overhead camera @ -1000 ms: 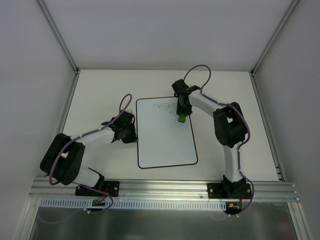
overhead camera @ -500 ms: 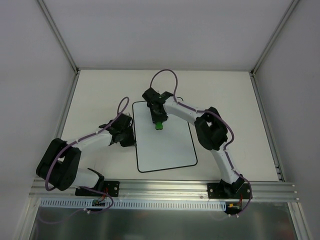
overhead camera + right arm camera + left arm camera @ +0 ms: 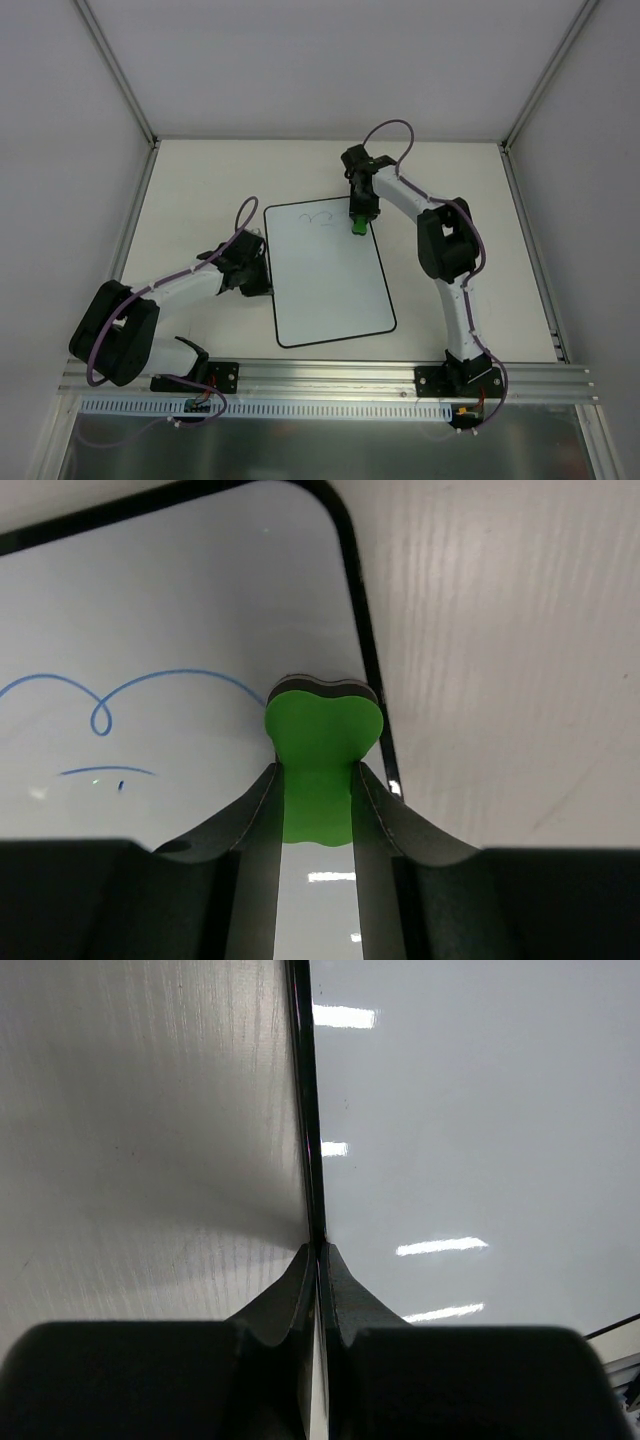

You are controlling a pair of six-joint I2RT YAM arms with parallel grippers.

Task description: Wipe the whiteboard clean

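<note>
The whiteboard (image 3: 330,290) lies flat on the table, white with a thin black border. Blue loops (image 3: 320,217) remain near its far edge, seen as a curly line (image 3: 130,692) in the right wrist view. My right gripper (image 3: 357,226) is shut on a green eraser (image 3: 320,742), which presses on the board (image 3: 180,600) beside its far right corner, just right of the loops. My left gripper (image 3: 260,284) is shut, and its fingertips (image 3: 318,1252) rest against the black border of the board's left edge (image 3: 304,1110).
The pale table (image 3: 200,190) is fenced by metal posts and white walls on three sides. An aluminium rail (image 3: 330,375) carrying both arm bases runs along the near edge. The right arm's elbow (image 3: 445,245) hangs over the table right of the board.
My right gripper swept the eraser left across the board's far edge, then back right to the far right corner. Board and left gripper shifted slightly toward the near side.
</note>
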